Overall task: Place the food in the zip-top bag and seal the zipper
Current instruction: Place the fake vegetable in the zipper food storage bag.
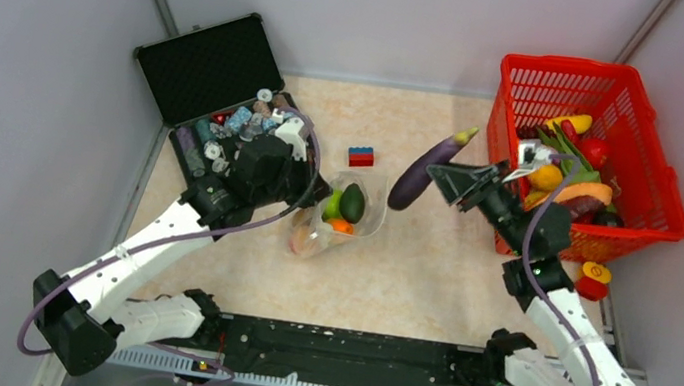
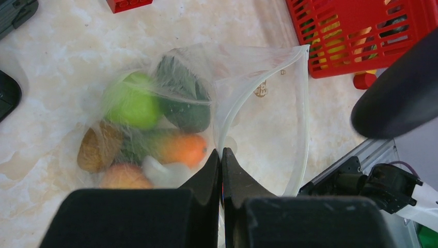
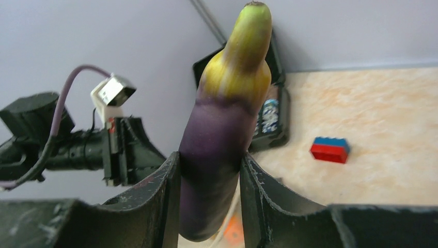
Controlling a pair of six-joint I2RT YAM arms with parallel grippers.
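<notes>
Top external, step: loading. The right gripper point(image 1: 443, 175) clamps the eggplant point(image 1: 418, 178) in the air, at 3 o'clock from the zip-top bag point(image 1: 373, 214).
Left gripper point(image 2: 221, 152): pinched tight on the bag's rim, propping the mouth open.
Next move: probably carry the eggplant toward 9 o'clock and into the mouth; the zipper point(image 2: 306, 119) is unsealed.
Bench point(image 1: 427, 276): pale, marbled, with grey walls; red basket point(image 1: 574, 94) at 2 o'clock, black case point(image 1: 206, 68) at 10 o'clock.
</notes>
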